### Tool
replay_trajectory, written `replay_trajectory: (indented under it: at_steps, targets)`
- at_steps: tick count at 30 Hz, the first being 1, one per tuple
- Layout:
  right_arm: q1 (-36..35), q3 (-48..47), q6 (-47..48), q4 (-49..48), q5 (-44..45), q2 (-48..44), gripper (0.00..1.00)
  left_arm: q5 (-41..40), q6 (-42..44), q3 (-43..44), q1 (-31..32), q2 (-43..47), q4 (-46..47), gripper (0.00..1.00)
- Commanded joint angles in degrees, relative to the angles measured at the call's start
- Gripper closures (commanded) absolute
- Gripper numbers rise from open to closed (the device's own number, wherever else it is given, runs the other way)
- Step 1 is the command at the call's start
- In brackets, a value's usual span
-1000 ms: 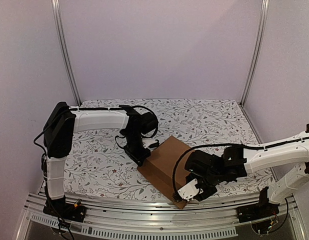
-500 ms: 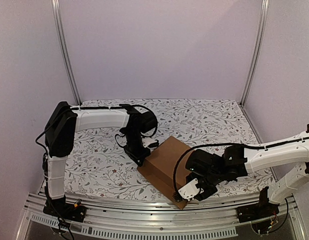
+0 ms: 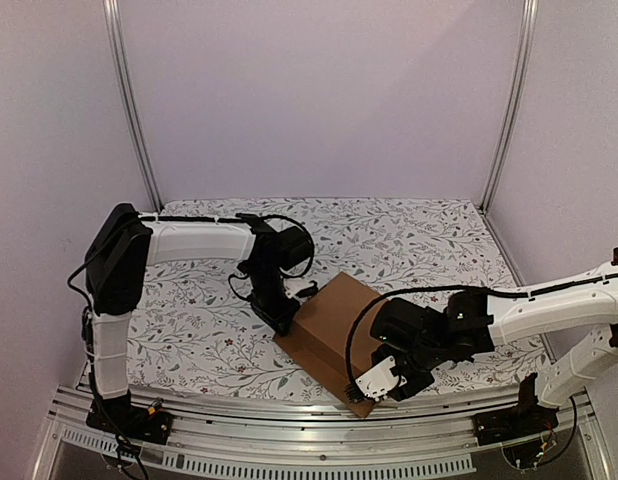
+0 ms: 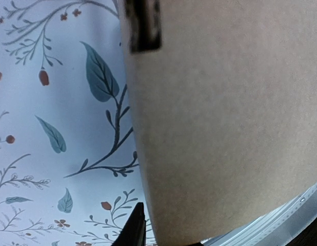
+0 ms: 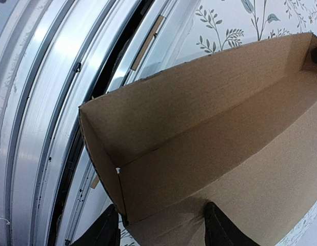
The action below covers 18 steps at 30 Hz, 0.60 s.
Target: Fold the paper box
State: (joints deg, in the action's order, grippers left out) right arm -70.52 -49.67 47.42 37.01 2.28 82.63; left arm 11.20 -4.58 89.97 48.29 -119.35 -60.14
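The paper box lay near the front edge of the worktop, a little right of its middle. It was turned slantwise, so that one corner pointed at the metal rail in front. From above it looked like a shallow box with its walls already up. In my right wrist view, one long side stood open and I could see the bare inside.

My right tool was at that near corner. Its fingers stood well apart, one on each side of the cardboard, with the corner between them. I think it was there to guide the open wall or flap inward.

My left tool was at the opposite, far-left corner, right against the cardboard, probably to keep the box from sliding while the right side worked. There the camera showed only one dark fingertip beside the brown wall, so I cannot tell if this tool was released or clenched.
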Motion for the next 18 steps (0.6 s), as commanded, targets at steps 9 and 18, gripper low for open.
replay_trajectory:
  at_steps: [9, 18]
  targets:
    - [0.3, 2.0, -1.4, 5.6, -3.3, 4.3, 0.45, -9.6, -3.6, -8.9, 0.8, 17.7, 12.1, 0.64]
    - [0.5, 0.5, -2.9, 5.9, -2.6, 3.0, 0.43, -23.9, -16.4, -32.0, 14.6, 37.0, 31.6, 0.54]
